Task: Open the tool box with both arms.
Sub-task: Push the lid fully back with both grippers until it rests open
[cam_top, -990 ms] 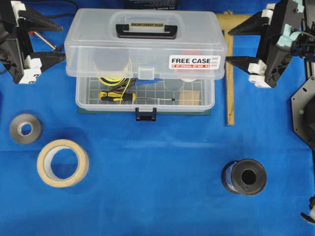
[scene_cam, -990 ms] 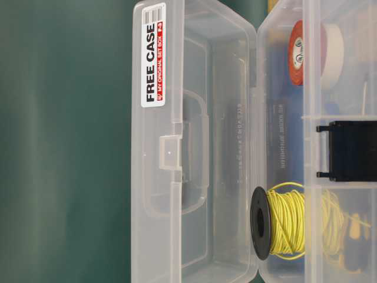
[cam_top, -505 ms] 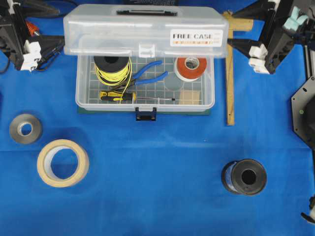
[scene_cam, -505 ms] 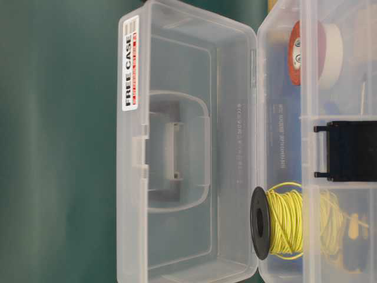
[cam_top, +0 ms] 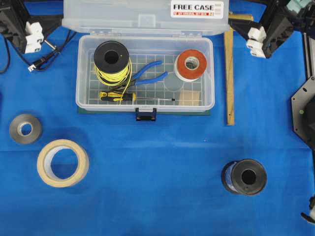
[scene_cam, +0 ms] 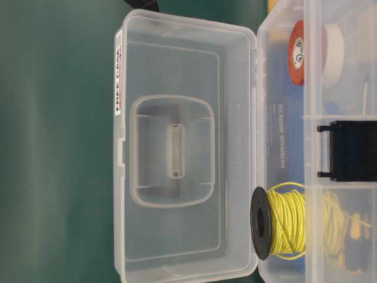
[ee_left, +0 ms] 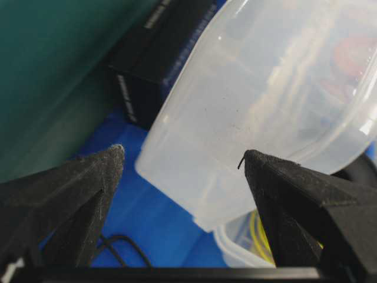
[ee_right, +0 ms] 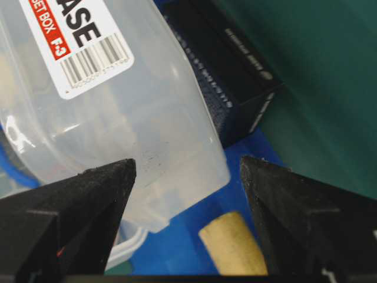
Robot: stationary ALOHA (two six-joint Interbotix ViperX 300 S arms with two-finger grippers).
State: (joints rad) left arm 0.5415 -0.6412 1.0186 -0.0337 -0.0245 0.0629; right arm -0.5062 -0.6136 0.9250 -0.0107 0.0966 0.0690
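The tool box (cam_top: 145, 105) stands open on the blue cloth. Its clear lid (cam_top: 142, 17), with the "FREE CASE" sticker (cam_top: 197, 8), is raised to about upright. The table-level view looks straight into the hollow lid (scene_cam: 177, 76). The dark front latch (cam_top: 146, 114) hangs loose at the front rim. My left gripper (ee_left: 184, 156) is open at the lid's left end, whose corner shows between the fingers. My right gripper (ee_right: 188, 162) is open at the lid's right end, by the barcode corner. Neither is shut on the lid; I cannot tell whether a finger touches it.
Inside the box lie a yellow wire spool (cam_top: 112, 61), blue pliers (cam_top: 150, 73), a screwdriver (cam_top: 123, 96) and red tape (cam_top: 191, 65). A wooden strip (cam_top: 229, 73) lies right of the box. Grey tape (cam_top: 25, 129), masking tape (cam_top: 63, 162) and a black spool (cam_top: 244, 176) sit in front.
The lid has swung from half raised to about upright. Both grippers moved toward the far edge along with it, staying open.
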